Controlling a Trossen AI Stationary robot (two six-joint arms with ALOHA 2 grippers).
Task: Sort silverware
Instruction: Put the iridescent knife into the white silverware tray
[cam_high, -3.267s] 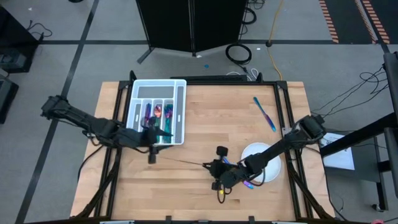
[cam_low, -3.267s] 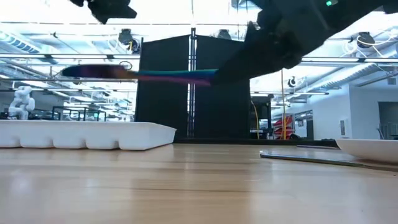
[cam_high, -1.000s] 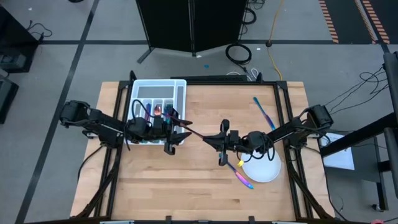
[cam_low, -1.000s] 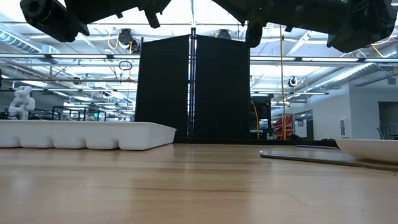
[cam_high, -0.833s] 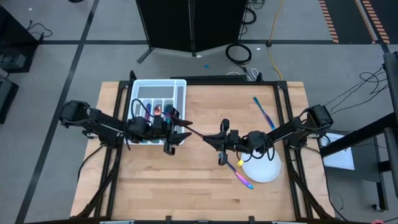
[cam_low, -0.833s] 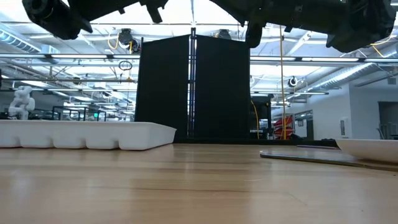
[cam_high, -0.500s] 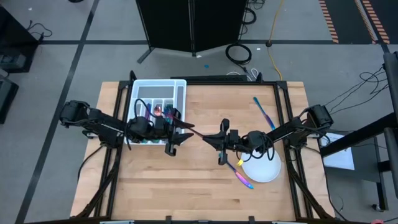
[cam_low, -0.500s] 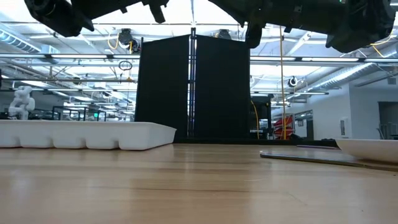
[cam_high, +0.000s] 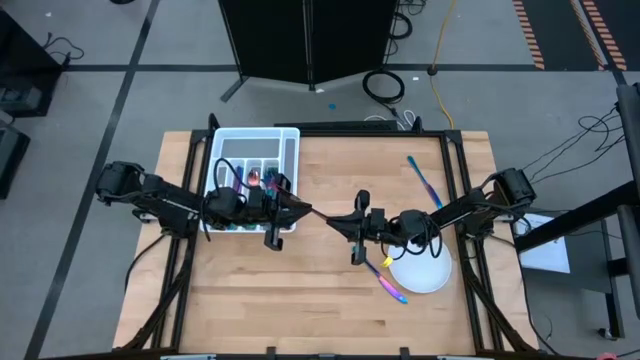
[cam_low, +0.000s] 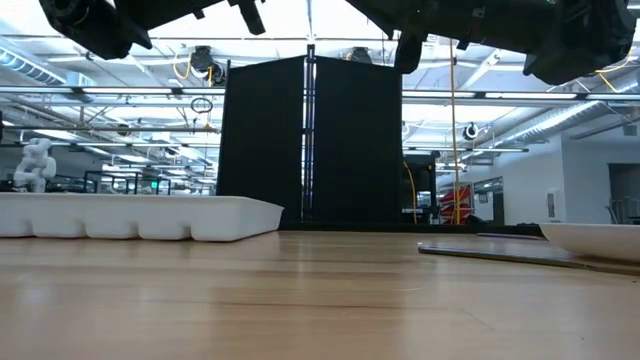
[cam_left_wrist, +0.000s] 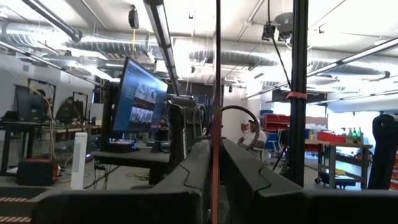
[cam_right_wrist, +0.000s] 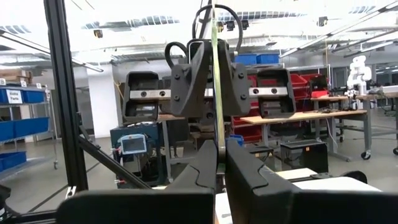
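A slim piece of silverware (cam_high: 318, 213) hangs in the air above the middle of the table (cam_high: 330, 300), stretched between the two grippers, seen edge-on as a thin line in both wrist views. A second ago the left gripper (cam_high: 297, 209) stood with its fingers spread around that end of the piece; now they have drawn in and lie against it on both sides, as the left wrist view shows, the thin strip (cam_left_wrist: 216, 124) running up between the two dark fingers (cam_left_wrist: 193, 171). The right gripper (cam_high: 337, 222) has not moved and stays pinched on the other end, its fingers pressed together on the strip (cam_right_wrist: 215, 81). Behind the left gripper the white tray (cam_high: 290, 150) holds several sorted pieces (cam_high: 254, 177) in its slots. Another piece (cam_high: 392, 289) lies on the wood just beside the white plate (cam_high: 425, 275), and a blue-handled one (cam_high: 425, 184) lies near the table's far right edge.
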